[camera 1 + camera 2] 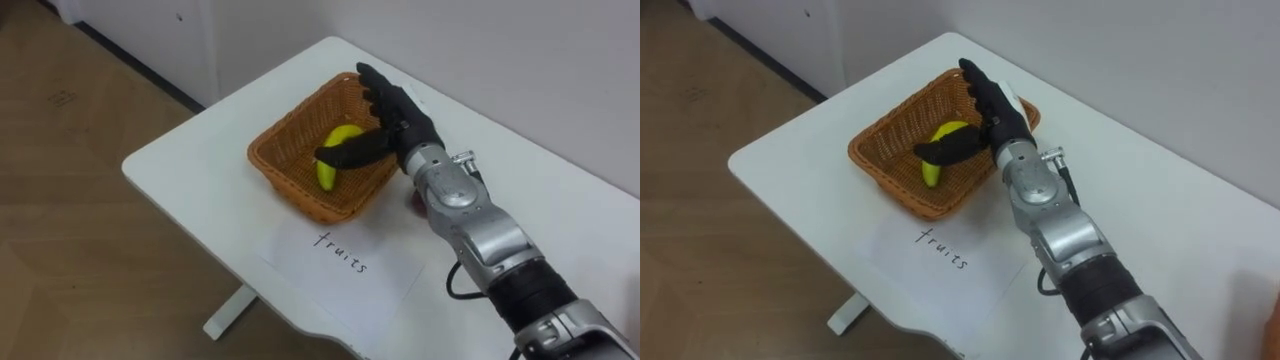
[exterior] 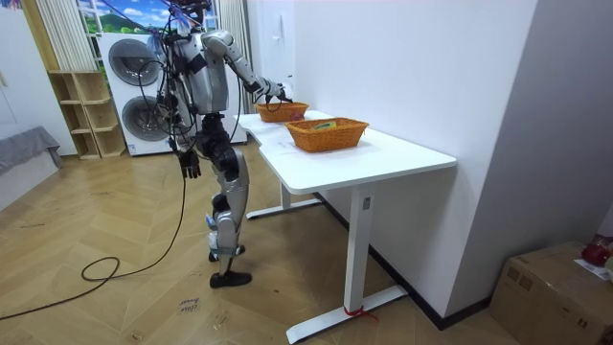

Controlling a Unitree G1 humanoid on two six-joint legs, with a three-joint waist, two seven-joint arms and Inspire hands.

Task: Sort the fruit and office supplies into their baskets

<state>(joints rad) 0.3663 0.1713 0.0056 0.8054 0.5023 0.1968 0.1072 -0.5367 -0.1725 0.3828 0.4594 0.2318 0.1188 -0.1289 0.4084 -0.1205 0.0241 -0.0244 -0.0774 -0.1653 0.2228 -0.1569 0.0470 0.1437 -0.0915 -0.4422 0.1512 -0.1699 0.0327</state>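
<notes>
1. Nearest me, a paper label (image 1: 340,262) lay on the table (image 1: 200,150) just before the basket (image 1: 285,185), there, I judged, to mark it for fruit.
2. My right hand (image 1: 395,120) hung over that basket, fingers straight and apart, thumb lying across the banana (image 1: 327,174) without clamping: letting go, I judged, not gripping.
3. The banana lay inside the basket.
4. The room view added a second basket (image 2: 328,134) farther along the table, and my left hand (image 2: 192,165) hanging at my side; I couldn't tell how its fingers stood.
</notes>
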